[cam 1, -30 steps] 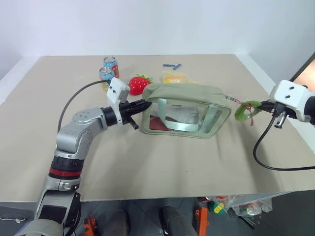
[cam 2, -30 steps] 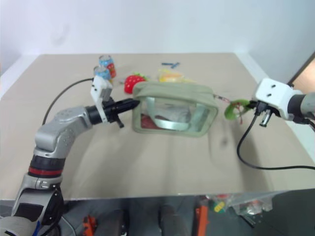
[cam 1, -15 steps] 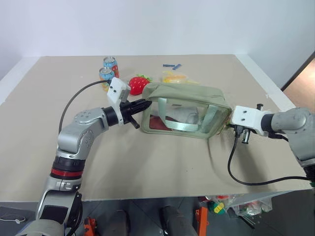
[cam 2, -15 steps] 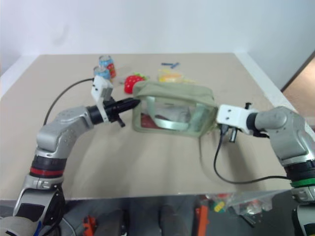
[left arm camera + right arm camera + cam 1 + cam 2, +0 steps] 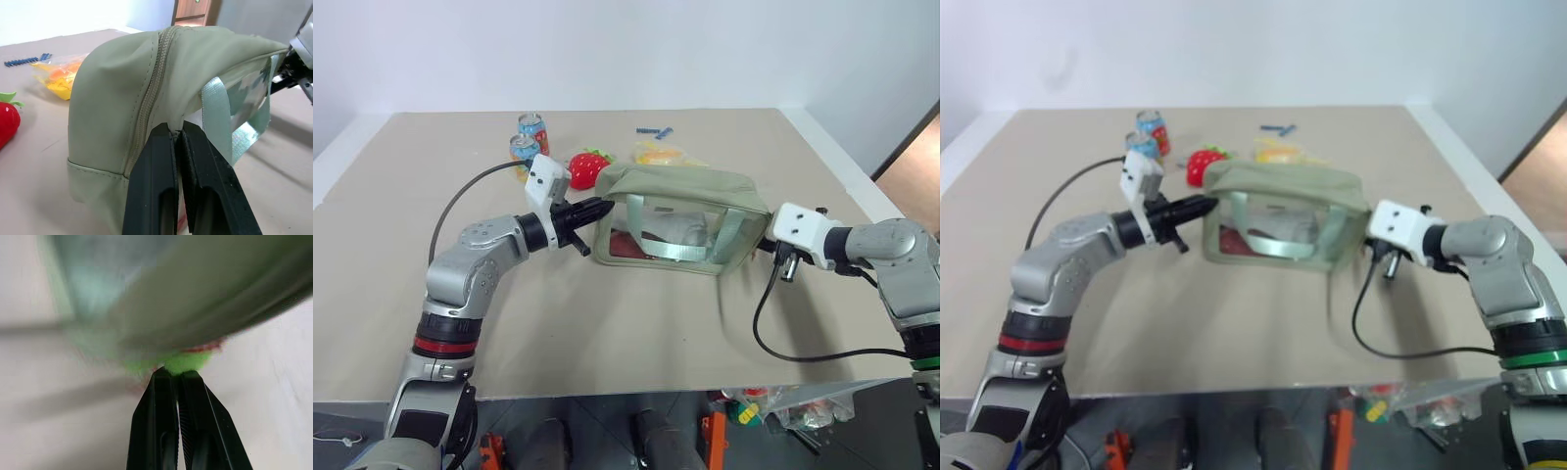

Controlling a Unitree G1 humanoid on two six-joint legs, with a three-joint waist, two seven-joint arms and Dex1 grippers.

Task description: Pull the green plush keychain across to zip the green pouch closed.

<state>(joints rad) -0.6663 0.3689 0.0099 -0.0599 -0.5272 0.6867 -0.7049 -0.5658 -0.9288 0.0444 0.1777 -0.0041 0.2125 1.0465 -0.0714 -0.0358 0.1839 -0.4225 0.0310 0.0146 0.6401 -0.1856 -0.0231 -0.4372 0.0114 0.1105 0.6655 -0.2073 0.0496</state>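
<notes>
— at the pouch's right end, what has your right gripper (image 5: pixel 177 374) got?

— its fingers are nearly together on the green plush keychain (image 5: pixel 188 361), pinching the fuzzy tip just beside the green pouch (image 5: pixel 680 220).

— and your left gripper (image 5: pixel 177 133)?

— clamped tight on a fold of fabric at the pouch's left end, beside the zipper (image 5: pixel 152 88), which looks run closed along the top.

— how will it handle?

— likely light and soft. the plush squashes and could slip, so grip it near its string. the pouch sags, so keep that left pinch as your anchor. it sits mid-table (image 5: pixel 607 323), the red plush strawberry (image 5: pixel 588 168) behind.
</notes>
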